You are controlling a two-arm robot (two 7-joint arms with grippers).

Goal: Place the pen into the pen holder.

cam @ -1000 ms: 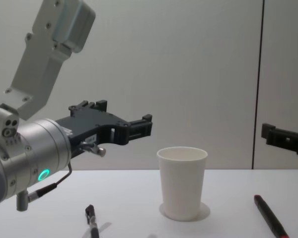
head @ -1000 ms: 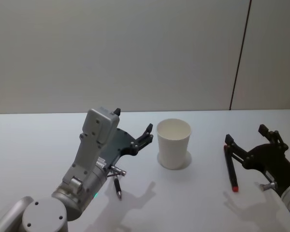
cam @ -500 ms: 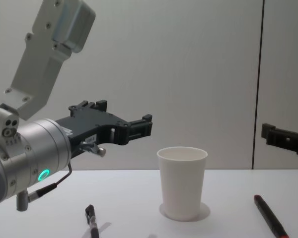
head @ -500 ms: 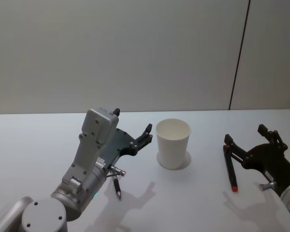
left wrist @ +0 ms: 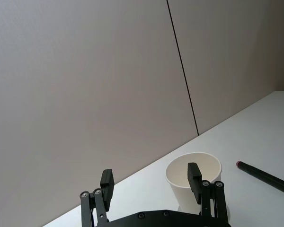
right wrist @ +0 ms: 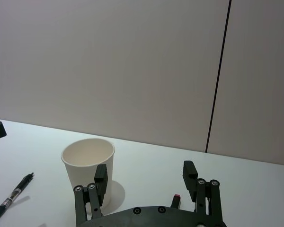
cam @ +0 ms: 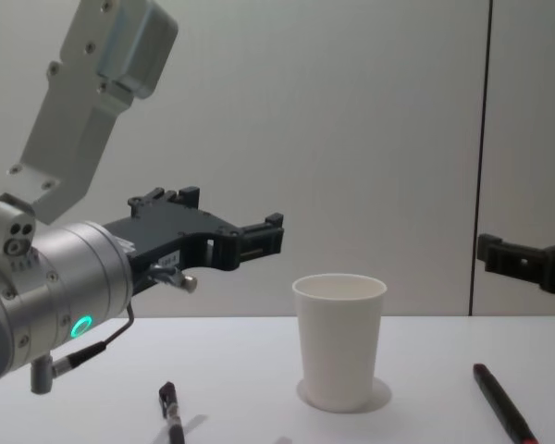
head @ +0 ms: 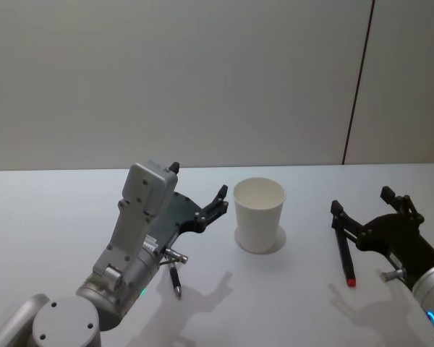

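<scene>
The pen holder (head: 259, 214) (cam: 339, 338) is a white paper cup standing upright mid-table. A dark pen with a red tip (head: 343, 249) (cam: 502, 404) lies on the table to the cup's right. My right gripper (head: 360, 201) (right wrist: 145, 173) hovers open high above this pen's far end, holding nothing. A second black pen (head: 175, 278) (cam: 170, 412) lies left of the cup, under my left arm. My left gripper (head: 199, 181) (left wrist: 150, 178) is open and empty, raised above the table left of the cup and pointing at it.
The white table (head: 289, 289) stretches around the cup with free surface in front. A plain wall with a dark vertical seam (head: 356, 87) stands behind.
My right gripper has shifted slightly left, toward the cup. The left arm, both pens and the cup have not moved.
</scene>
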